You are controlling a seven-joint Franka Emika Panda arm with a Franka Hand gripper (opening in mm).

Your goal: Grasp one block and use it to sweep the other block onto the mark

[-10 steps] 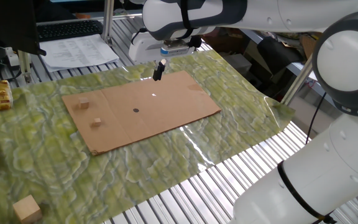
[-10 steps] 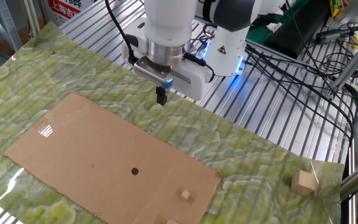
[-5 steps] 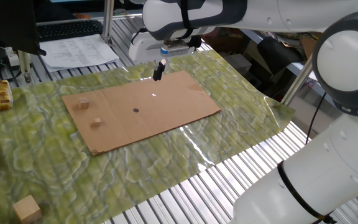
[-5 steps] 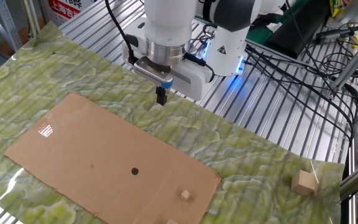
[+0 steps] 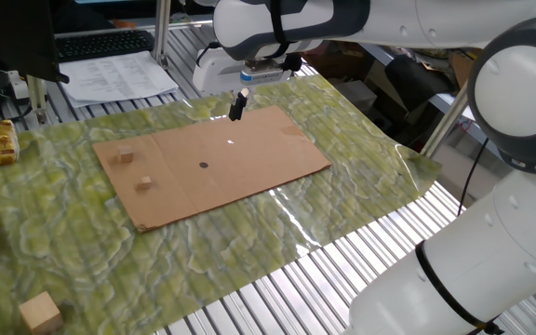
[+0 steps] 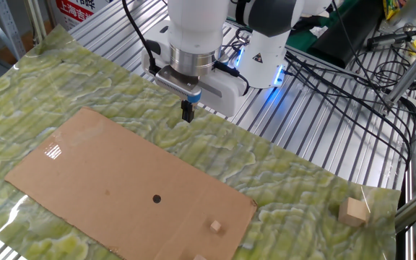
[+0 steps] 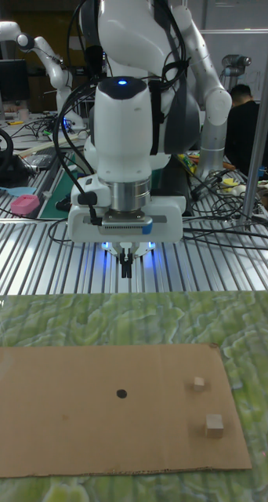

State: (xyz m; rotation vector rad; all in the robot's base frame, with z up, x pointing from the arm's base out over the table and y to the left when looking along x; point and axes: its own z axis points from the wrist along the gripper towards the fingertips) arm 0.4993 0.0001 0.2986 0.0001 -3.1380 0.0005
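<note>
From where I stand, the arm's end effector point(image 5: 237, 105) hangs above the far edge of the cardboard sheet point(image 5: 249, 163), its two dark fingers drawn close together with almost no gap and nothing held between them; in the tall fixed view it point(image 7: 128, 265) points straight down, well above the green patterned mat point(image 7: 134, 318). In one fixed view the mark point(image 5: 203, 166), a tiny black dot, sits near the middle of the cardboard, at about seven o'clock from the end effector. Two small tan blocks lie well apart from it toward nine o'clock: the far block point(image 5: 126, 156) near the sheet's left corner and the near block point(image 5: 143, 183) just at five o'clock from that one, the two close but not touching. In the tall fixed view the same dot point(image 7: 121, 394) lies at nine o'clock from the pair, with the far block point(image 7: 199, 383) above the near block point(image 7: 215, 426). The other fixed view shows the mark point(image 6: 157, 198) at about six o'clock from the end effector point(image 6: 188, 112) and only one block fully in sight point(image 6: 216, 226). A larger wooden cube point(image 5: 41, 312) rests off the cardboard on the mat over the slatted metal tabletop point(image 5: 342, 261), near the bottom left corner of one fixed view.
</note>
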